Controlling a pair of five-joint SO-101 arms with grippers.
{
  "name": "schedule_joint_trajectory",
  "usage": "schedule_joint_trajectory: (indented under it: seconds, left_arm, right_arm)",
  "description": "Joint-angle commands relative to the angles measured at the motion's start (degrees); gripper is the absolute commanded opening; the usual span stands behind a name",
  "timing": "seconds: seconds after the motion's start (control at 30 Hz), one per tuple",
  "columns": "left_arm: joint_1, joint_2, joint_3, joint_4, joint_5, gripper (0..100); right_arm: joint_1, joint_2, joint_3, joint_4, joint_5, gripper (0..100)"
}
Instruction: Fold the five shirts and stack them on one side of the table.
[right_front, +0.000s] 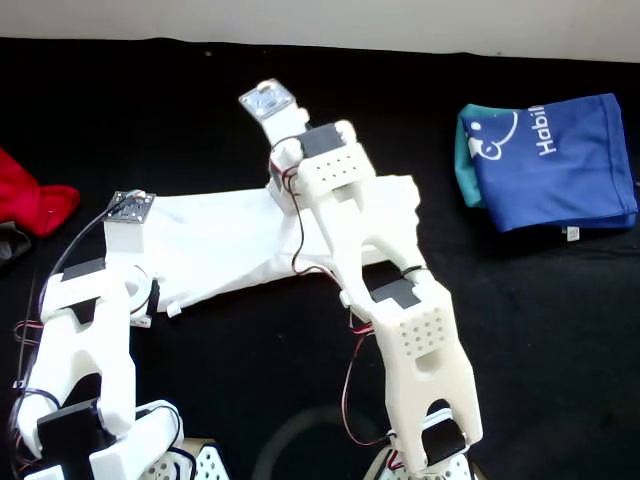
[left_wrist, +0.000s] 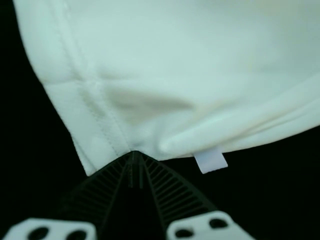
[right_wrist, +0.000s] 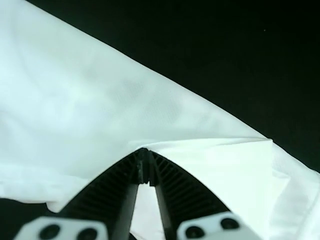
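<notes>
Mid-fold: on the table (right_front: 200, 100), the white shirt (right_front: 230, 245) lies at centre, pinched at two points.
My left gripper (left_wrist: 134, 155) clamps its hem, my right gripper (right_wrist: 144, 152) a fold; next, I judge, the right must let go and re-grip while the left holds still. The blue shirt (right_front: 555, 160), folded, sits right and the red shirt (right_front: 30, 200) left, both clear.

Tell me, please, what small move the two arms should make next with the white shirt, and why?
Probably a slight shift of the right arm, to let go and re-grip, while the left holds still: the left pincer and the right pincer are each shut on an edge of the white shirt, which lies on the table not yet fully folded.
</notes>
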Motion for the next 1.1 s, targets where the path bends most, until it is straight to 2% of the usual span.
schedule_joint_trajectory:
  seconds: [0.0,0.53,0.7,0.77,0.97,1.03,1.07]
  left_arm:
    - [-0.48,-0.04,0.22,-1.41,-0.35,1]
    - [-0.48,-0.04,0.22,-1.41,-0.35,1]
    - [-0.48,-0.04,0.22,-1.41,-0.35,1]
    - [-0.48,-0.04,0.22,-1.41,-0.35,1]
    - [-0.48,-0.04,0.22,-1.41,-0.35,1]
    - [-0.48,-0.04,0.22,-1.41,-0.35,1]
    - [-0.48,-0.04,0.22,-1.41,-0.35,1]
  right_arm:
    - [1.27,-5.49,-5.93,3.82,-0.26,0.6]
    - [1.63,-5.23,-12.7,14.9,0.18,1.4]
    - [1.45,-3.12,-12.79,14.46,0.18,19.0]
    - [1.63,-1.63,-12.88,14.46,0.18,22.4]
    - [2.68,-1.45,-13.32,14.99,-0.18,19.0]
    - [2.77,-1.27,-14.99,15.96,-0.18,12.8]
    - [2.77,-1.27,-15.96,16.57,-0.18,6.6]
